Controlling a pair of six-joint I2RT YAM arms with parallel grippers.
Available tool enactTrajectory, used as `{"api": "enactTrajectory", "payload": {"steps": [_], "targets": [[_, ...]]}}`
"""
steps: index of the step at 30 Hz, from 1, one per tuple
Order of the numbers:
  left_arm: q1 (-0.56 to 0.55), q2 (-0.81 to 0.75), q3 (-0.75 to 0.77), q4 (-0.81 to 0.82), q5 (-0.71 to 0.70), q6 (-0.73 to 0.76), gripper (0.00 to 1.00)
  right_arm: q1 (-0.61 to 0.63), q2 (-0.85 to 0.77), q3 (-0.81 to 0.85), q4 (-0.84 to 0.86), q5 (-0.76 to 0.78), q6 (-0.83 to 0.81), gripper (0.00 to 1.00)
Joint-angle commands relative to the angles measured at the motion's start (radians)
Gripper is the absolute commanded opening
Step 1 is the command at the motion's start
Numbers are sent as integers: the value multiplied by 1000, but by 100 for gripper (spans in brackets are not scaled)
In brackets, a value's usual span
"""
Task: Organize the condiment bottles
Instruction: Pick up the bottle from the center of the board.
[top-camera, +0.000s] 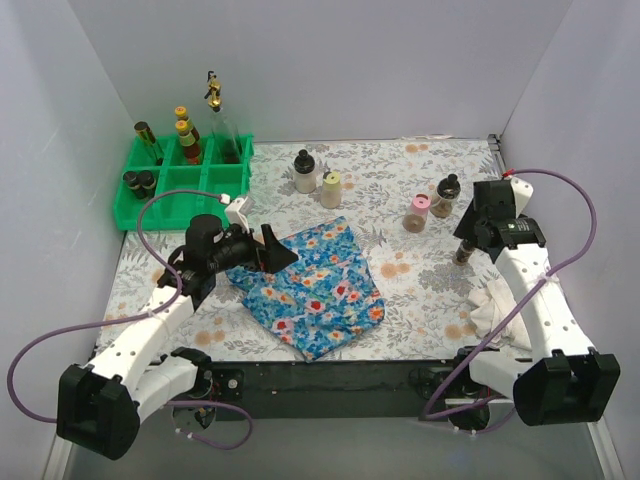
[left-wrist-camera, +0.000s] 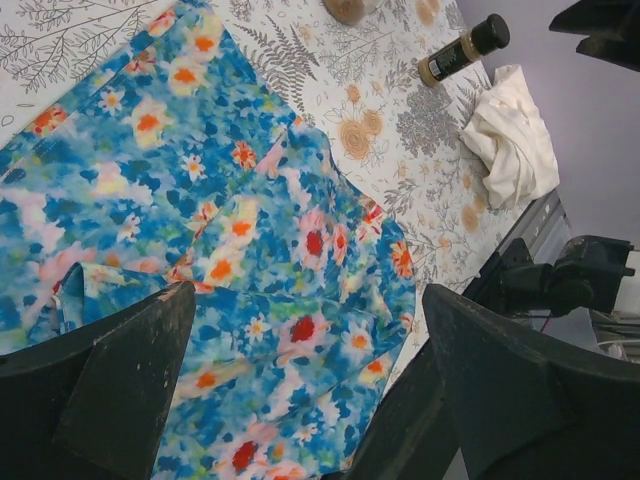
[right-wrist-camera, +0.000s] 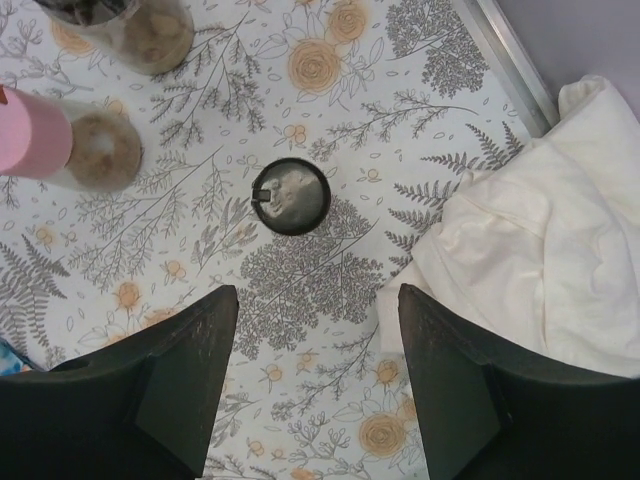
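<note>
5 condiment bottles (top-camera: 305, 172) stand upright on the table (top-camera: 400, 290) (the rest in the green tray (top-camera: 165, 208)).

The tray (top-camera: 170, 214) sits back left, the cloth (top-camera: 312, 285) mid-table, loose bottles (top-camera: 305, 175) behind it.

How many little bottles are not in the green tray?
5. A white black-capped bottle and cream bottle at the middle back; pink-lidded shaker and dark-capped jar on the right; small dark-capped bottle in front of those. The blue cloth might hide more.

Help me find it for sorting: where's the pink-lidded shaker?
In the top view, the pink-lidded shaker stands right of centre, just left of the brown black-capped jar and right of the blue floral cloth.
</note>
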Motion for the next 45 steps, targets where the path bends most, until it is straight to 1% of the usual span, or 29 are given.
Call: {"api": "enactTrajectory", "payload": {"steps": [1, 3, 8, 13, 21, 29, 34, 36, 37, 39, 40, 45], "targets": [[0, -43, -3, 24, 15, 31, 98, -86, 25, -3, 146, -92, -68, 75], [0, -51, -2, 29, -2, 48, 98, -97, 39, -20, 193, -132, -71, 75], [-2, -75, 3, 12, -16, 55, 98, -105, 105, -23, 238, -151, -105, 76], [-2, -129, 1, 6, -48, 68, 98, -115, 142, -28, 244, -119, -119, 79], [-3, -166, 1, -1, -68, 77, 98, -117, 222, -21, 260, -133, -125, 81], [-5, -178, 1, -5, -82, 83, 98, -117, 269, -48, 292, -122, -139, 73], [-5, -183, 1, -7, -91, 89, 98, -117, 272, -67, 309, -120, -153, 65], [-5, -181, 1, -11, -94, 89, 98, -117, 266, -68, 309, -117, -162, 62], [-5, -183, 1, -11, -96, 91, 98, -118, 262, -71, 310, -114, -167, 58], [-5, -184, 3, -13, -100, 91, 98, -117, 239, -78, 313, -108, -168, 54], [-5, -188, 3, -14, -105, 92, 98, -117, 223, -83, 313, -113, -168, 50], [-5, -198, 3, -20, -119, 94, 98, -102, 182, -98, 303, -152, -180, 46]]}}
